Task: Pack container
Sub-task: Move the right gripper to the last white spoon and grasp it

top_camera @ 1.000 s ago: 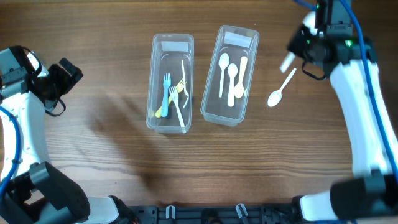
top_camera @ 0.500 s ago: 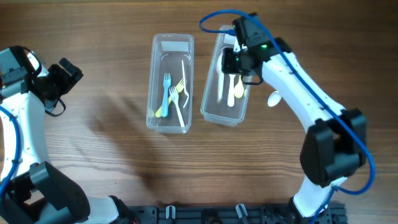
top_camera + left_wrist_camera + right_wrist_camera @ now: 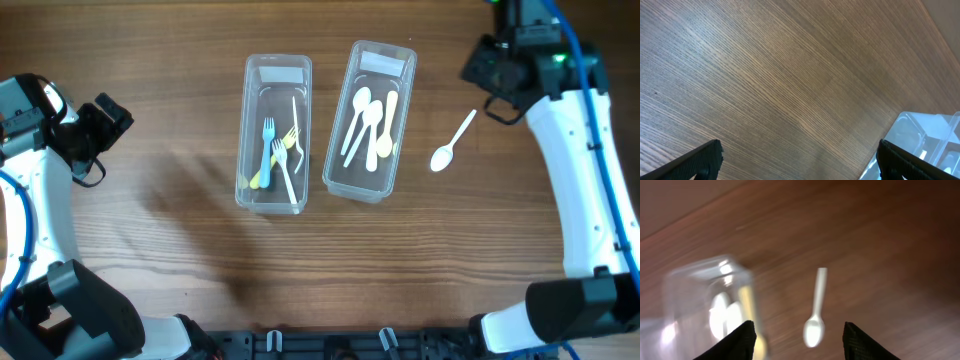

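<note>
Two clear containers stand side by side mid-table. The left container (image 3: 272,130) holds forks, and the right container (image 3: 369,120) holds several white and cream spoons. One white spoon (image 3: 452,142) lies on the wood to the right of them. My right gripper (image 3: 482,72) hovers above and behind that spoon, open and empty. In the right wrist view the spoon (image 3: 815,322) lies between the open fingers of the right gripper (image 3: 800,342), with the spoon container (image 3: 715,305) blurred at left. My left gripper (image 3: 105,120) stays at the far left; in its wrist view the left gripper (image 3: 800,165) is wide open over bare wood.
A corner of the fork container (image 3: 925,135) shows at the lower right of the left wrist view. The wooden table (image 3: 180,230) carries nothing else besides the arms' bases along the front edge.
My right gripper swung from the upper right to over the spoon container, opened, dropped a white spoon in, and returned to the upper right. The left arm stayed still.
</note>
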You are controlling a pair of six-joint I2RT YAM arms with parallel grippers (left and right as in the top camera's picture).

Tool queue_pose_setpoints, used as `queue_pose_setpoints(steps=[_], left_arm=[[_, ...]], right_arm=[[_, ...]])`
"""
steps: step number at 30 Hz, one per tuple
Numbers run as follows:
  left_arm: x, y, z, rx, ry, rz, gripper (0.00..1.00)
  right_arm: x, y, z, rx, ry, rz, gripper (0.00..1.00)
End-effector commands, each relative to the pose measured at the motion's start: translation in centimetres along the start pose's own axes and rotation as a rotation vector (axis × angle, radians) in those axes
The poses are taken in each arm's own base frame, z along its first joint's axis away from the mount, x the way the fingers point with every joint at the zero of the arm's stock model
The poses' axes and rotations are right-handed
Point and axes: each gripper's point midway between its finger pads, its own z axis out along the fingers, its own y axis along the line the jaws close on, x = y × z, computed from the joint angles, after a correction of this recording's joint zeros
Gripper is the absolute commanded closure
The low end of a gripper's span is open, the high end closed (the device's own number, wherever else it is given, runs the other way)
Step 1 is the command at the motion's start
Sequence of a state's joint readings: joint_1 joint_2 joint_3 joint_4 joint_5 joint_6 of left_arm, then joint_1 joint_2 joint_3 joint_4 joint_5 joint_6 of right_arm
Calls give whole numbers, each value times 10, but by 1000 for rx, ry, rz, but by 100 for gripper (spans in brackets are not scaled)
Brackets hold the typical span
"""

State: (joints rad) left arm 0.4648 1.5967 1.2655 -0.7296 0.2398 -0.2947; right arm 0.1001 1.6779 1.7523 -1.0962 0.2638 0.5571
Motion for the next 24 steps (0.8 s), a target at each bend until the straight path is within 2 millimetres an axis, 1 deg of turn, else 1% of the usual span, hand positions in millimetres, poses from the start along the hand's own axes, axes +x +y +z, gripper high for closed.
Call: queue_pose_setpoints(steps=[1, 2, 3, 4, 5, 7, 10, 13, 15, 18, 22, 23, 24], left_arm=[[-6, -3, -7, 9, -24, -5, 0], [-6, -3, -7, 9, -24, -5, 0], [-6, -3, -7, 9, -24, -5, 0], [-6, -3, -7, 9, -24, -5, 0], [-6, -3, -7, 9, -24, -5, 0], [-6, -3, -7, 9, -24, -5, 0], [-6, -3, -7, 9, -24, -5, 0], [-6, -3, -7, 9, -24, -5, 0], [-6, -3, -7, 9, -24, -5, 0], [-6, -3, -7, 9, -24, -5, 0], [-6, -3, -7, 9, -24, -5, 0], [-6, -3, -7, 9, -24, -5, 0], [-6, -3, -7, 9, -25, -5, 0]], right_arm=[[21, -27, 51, 118, 107, 116, 44], [27, -28, 61, 121, 134, 117, 44], [37, -25, 76, 117, 176, 116, 44], [45, -21, 87, 107, 211, 113, 43], [58, -15, 103, 92, 266, 110, 43], [77, -9, 126, 83, 340, 106, 43], [102, -13, 158, 134, 423, 106, 43], [123, -19, 180, 178, 488, 92, 43], [135, -22, 192, 201, 521, 86, 43], [147, -25, 206, 222, 551, 78, 43], [153, -27, 211, 234, 568, 76, 44], [153, -27, 211, 234, 568, 76, 46], [153, -27, 211, 234, 568, 77, 50]])
